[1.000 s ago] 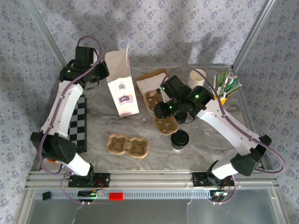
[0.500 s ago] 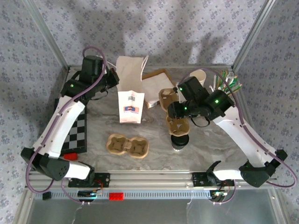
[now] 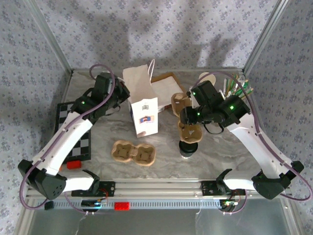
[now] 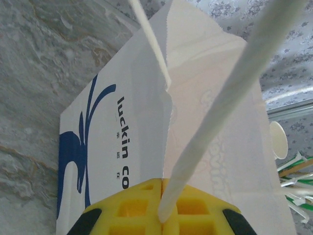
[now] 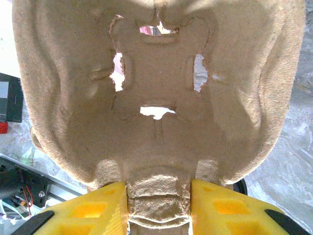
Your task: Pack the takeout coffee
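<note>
The takeout coffee (image 3: 186,150), a small cup with a black lid, stands on the marble top right of centre. Directly above it hangs a brown pulp cup carrier (image 3: 189,130), partly covering its lid. My right gripper (image 3: 186,116) holds the carrier's middle bridge; in the right wrist view the carrier (image 5: 156,93) hangs in front of the gripper (image 5: 159,198). A white paper bag (image 3: 145,108) stands upright at centre. My left gripper (image 3: 121,93) is shut on its handle; the left wrist view looks down the bag (image 4: 117,142) along the handle (image 4: 215,107) from the gripper (image 4: 167,196).
A second pulp carrier (image 3: 134,152) lies flat near the front. A checkerboard (image 3: 77,139) and a red block (image 3: 73,164) sit at the left. At the back right are a cream cup stack (image 3: 209,78), a holder of stirrers (image 3: 238,89) and flat brown paper (image 3: 165,86).
My left arm has carried the bag right and forward toward the centre. My right arm has shifted the carrier right, so it now hangs over the coffee.
</note>
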`<act>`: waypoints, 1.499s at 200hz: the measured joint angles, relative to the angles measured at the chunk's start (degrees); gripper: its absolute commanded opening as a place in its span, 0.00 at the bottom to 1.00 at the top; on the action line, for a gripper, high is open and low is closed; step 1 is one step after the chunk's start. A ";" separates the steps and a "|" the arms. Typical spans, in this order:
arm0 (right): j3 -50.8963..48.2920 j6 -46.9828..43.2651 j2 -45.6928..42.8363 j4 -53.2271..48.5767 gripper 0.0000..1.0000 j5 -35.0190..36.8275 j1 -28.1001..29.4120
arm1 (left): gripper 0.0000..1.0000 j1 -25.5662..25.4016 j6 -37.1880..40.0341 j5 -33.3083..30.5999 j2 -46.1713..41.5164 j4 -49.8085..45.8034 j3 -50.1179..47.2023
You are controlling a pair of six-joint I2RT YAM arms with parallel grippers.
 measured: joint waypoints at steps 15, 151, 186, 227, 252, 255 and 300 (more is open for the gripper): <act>0.00 0.22 0.00 -0.28 0.36 0.39 0.00 | 0.05 -1.62 -1.31 -0.98 0.00 0.11 0.04; 13.57 3.30 2.97 -4.59 0.35 0.83 0.35 | 0.62 -4.55 4.98 -3.74 -1.68 -12.37 9.42; 20.17 4.20 6.40 -5.33 0.35 0.79 2.69 | 0.61 -4.50 7.06 -4.31 1.77 -15.37 11.21; 26.86 5.27 11.17 -5.79 0.35 0.79 5.68 | 0.48 -3.26 8.52 -3.10 3.48 -14.69 9.60; 30.80 5.55 13.75 -5.73 0.35 0.79 7.85 | 0.35 -3.23 9.73 -2.25 4.26 -13.11 9.22; 31.17 5.57 14.01 -5.66 0.35 0.79 8.07 | 0.33 -3.23 9.40 -2.19 4.28 -12.96 9.16; 37.44 6.47 17.53 -4.46 0.35 0.35 11.21 | 0.09 -3.23 10.73 -2.01 4.28 -10.60 8.04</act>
